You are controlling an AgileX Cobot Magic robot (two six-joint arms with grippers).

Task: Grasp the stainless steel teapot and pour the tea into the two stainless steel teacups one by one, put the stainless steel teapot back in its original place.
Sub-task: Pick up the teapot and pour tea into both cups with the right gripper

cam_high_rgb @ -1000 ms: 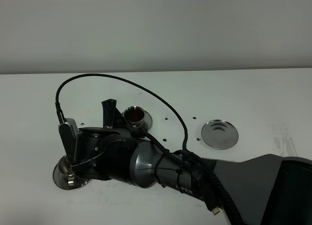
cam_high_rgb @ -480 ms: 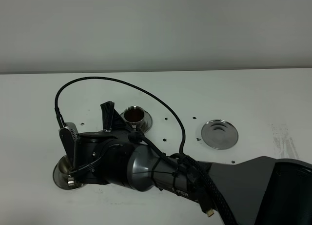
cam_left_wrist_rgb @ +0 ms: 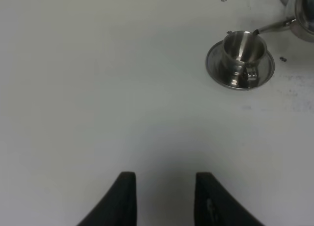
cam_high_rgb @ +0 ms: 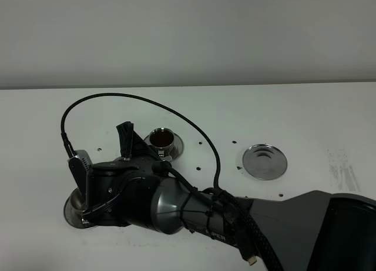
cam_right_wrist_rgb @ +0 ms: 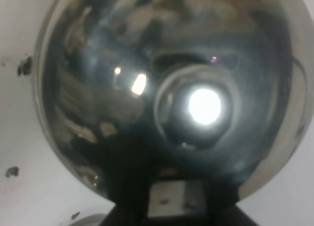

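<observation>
The stainless steel teapot (cam_right_wrist_rgb: 162, 88) fills the right wrist view, its lid knob (cam_right_wrist_rgb: 201, 106) glaring. My right gripper (cam_right_wrist_rgb: 171, 199) is shut on the teapot's handle side. In the exterior view the right arm (cam_high_rgb: 147, 197) reaches across to the left and hides the teapot. The near teacup (cam_left_wrist_rgb: 243, 47) stands on its saucer (cam_left_wrist_rgb: 216, 69), with the teapot's spout (cam_left_wrist_rgb: 272, 26) tipped to its rim. Only that saucer's edge (cam_high_rgb: 69, 209) shows under the arm. The far teacup (cam_high_rgb: 161, 139) holds dark tea. My left gripper (cam_left_wrist_rgb: 164, 199) hangs open over bare table.
An empty round steel saucer (cam_high_rgb: 265, 161) with a recessed centre lies at the right of the white table (cam_high_rgb: 305, 118). A black cable (cam_high_rgb: 141, 100) arcs above the right arm. Small dark specks (cam_high_rgb: 235, 143) dot the tabletop.
The right arm's wrist has shifted a little to the left and rolled further, covering more of the near saucer. The left gripper has not moved.
</observation>
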